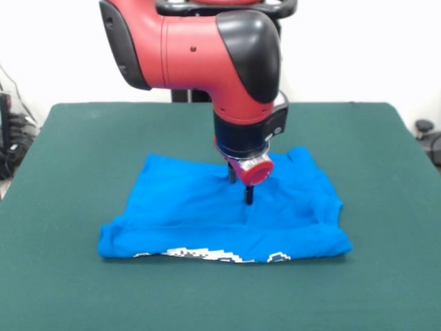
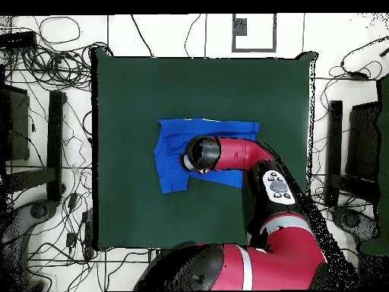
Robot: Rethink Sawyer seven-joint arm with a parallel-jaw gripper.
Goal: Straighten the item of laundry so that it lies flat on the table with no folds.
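The bright blue T-shirt [image 1: 179,207] lies in the middle of the dark green table [image 1: 76,145], folded over on itself. Its plain side faces up, and a strip of the white and black graphic [image 1: 220,255] shows along its front edge. A sleeve sticks out at the right. My gripper [image 1: 247,197] points straight down and its tip meets the cloth near the shirt's middle, where the fabric puckers. In the overhead view the shirt [image 2: 173,141] is a rumpled rectangle on the table [image 2: 129,91], and my wrist [image 2: 199,154] covers the gripper.
My red arm [image 2: 251,163] reaches from the base at the bottom of the overhead view over the shirt's right part. Cables and stands [image 2: 53,137] lie on the floor around the table. Green cloth surrounds the shirt on all sides.
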